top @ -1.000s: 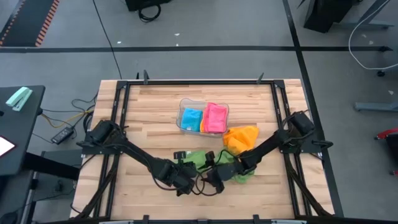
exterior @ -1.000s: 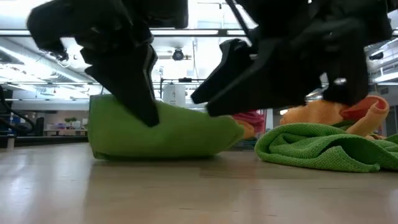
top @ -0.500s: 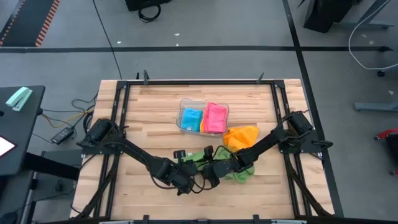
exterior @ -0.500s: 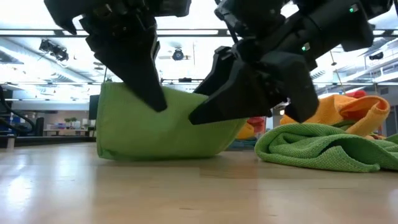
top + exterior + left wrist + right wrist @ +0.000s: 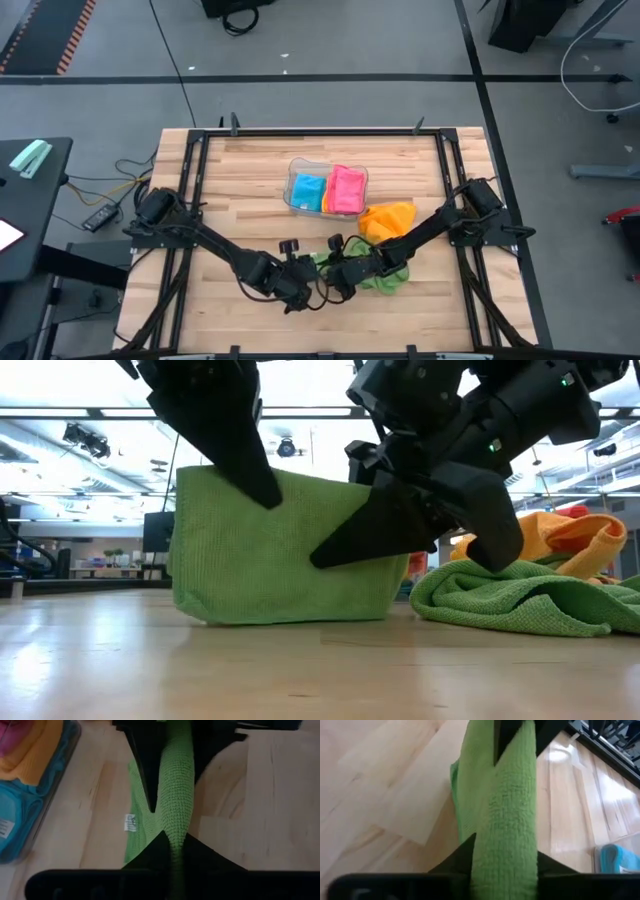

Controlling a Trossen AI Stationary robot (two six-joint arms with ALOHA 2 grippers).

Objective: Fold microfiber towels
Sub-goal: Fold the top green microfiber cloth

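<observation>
Lifted higher: green towel (image 5: 285, 550), pinched by L gripper (image 5: 298, 272), R gripper (image 5: 335, 275) closing on it.

left tool (image 5: 300, 287) – clamped | right tool (image 5: 338, 280) – closing, close beside

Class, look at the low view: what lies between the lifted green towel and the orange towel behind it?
In the low view, a second green towel lies crumpled on the table between the lifted green towel and the orange towel, with the right tool partly across that stretch.

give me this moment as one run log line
step: folding green towel | left gripper: shut on green towel | right gripper: closing on green towel | towel: upright, bottom edge on table
</observation>
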